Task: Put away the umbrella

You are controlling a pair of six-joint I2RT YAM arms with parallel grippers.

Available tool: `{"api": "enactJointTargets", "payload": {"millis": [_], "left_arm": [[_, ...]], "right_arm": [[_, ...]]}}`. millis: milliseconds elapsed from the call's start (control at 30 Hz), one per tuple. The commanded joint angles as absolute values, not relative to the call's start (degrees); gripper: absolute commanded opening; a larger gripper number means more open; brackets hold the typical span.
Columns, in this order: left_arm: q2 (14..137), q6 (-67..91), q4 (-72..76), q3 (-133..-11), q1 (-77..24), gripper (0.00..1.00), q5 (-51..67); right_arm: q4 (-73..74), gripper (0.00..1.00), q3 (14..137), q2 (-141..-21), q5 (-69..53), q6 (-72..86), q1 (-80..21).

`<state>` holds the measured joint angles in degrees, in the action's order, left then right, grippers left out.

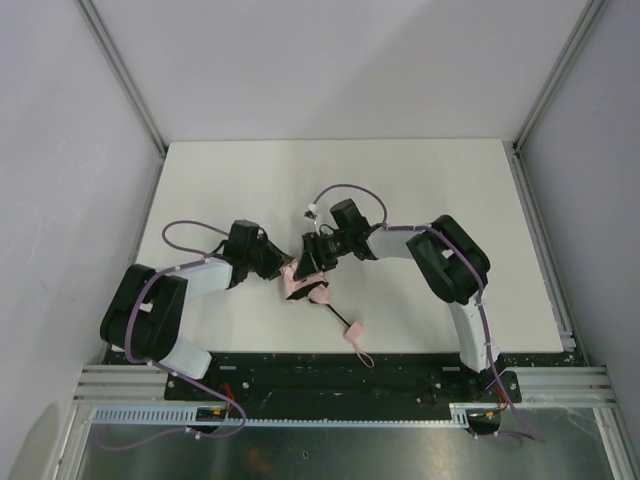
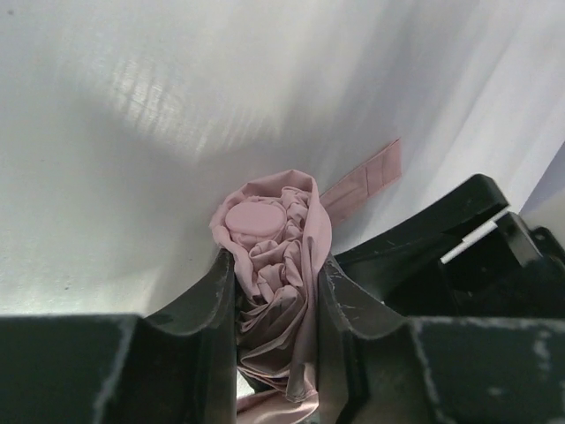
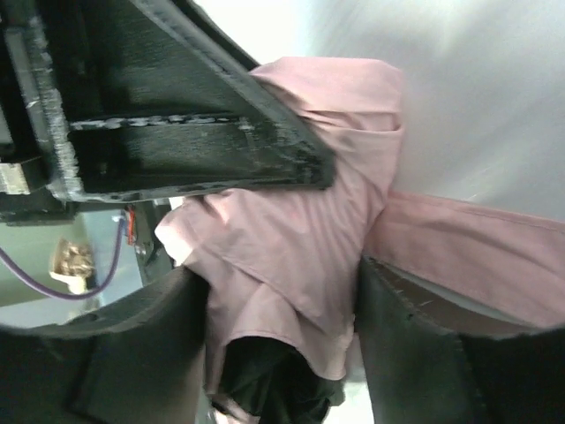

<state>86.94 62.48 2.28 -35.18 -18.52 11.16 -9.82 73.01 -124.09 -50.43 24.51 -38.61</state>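
The umbrella lies folded near the middle of the table, pale pink fabric bunched up. Its thin black shaft runs toward the near edge and ends in the small pink handle with its wrist loop. My left gripper is shut on the gathered canopy, whose round pink tip cap points away. My right gripper is at the same bundle from the other side, its jaws opening around pink fabric with dark lining showing below. The pink closure strap sticks out.
The white table is bounded by grey walls and aluminium frame rails left and right. A black base plate runs along the near edge. The right arm's purple cable loops above the grippers.
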Motion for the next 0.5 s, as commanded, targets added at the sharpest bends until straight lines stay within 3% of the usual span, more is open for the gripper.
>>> {"api": "enactJointTargets", "payload": {"millis": [0,233,467], "left_arm": [[89.8,56.9,-5.5,-31.2,-20.4,0.03,7.8],[88.7,57.4,-5.5,-30.8,-20.3,0.0,7.6],[89.0,58.9,-5.7,-30.7,-20.2,0.0,8.6]], "right_arm": [[4.3,0.7,75.2,-117.9,-34.6,15.7,-40.3],[10.9,0.82,76.2,-108.8,-13.4,7.8,-47.9],[8.2,0.87,76.2,-110.3,12.7,1.6,-60.1]]}}
